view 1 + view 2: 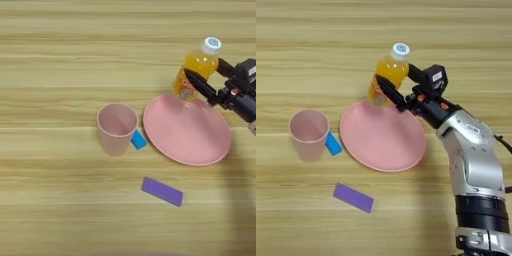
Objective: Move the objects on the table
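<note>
Jaws clamped on the orange drink bottle [388, 76], at the plate's 12 o'clock edge.

Two black fingers [390, 93] of the right gripper [398, 85] close from either side on the bottle's body, one crossing its front and the other behind, so the bottle leans with its white cap toward 1 o'clock; gripping the body rather than the cap probably gives steadier hold. Its base hangs above the far rim of the pink plate [383, 137], not touching the bench [50, 60]. A pink cup [116, 127] stands at the plate's 9 o'clock, with a small blue block [138, 140] touching its base. The purple block [162, 191] lies flat at 6 o'clock, well apart. The bottle's label shows coloured print, but no words are readable.
</note>
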`<state>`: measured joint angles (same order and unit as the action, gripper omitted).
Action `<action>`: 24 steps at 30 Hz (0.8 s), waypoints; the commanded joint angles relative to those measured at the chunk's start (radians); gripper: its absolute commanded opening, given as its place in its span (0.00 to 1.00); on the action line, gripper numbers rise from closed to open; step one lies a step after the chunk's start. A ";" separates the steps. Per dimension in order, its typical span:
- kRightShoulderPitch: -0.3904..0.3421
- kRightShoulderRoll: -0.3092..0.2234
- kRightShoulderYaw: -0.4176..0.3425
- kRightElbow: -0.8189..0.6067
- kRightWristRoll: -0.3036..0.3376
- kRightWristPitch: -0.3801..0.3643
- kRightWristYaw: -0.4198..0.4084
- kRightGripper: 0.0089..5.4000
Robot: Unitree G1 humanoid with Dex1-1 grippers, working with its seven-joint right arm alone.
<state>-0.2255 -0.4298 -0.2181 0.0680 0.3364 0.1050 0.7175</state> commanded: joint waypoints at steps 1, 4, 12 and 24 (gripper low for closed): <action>-0.079 -0.059 -0.015 -0.015 -0.023 -0.023 -0.022 0.64; -0.066 -0.065 -0.017 -0.008 -0.033 -0.027 -0.017 0.64; -0.016 -0.059 0.001 0.030 -0.076 -0.058 -0.002 0.64; -0.016 -0.024 0.034 0.155 -0.102 -0.140 0.014 0.64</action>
<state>-0.1796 -0.4337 -0.1816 0.2345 0.2360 0.0010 0.7469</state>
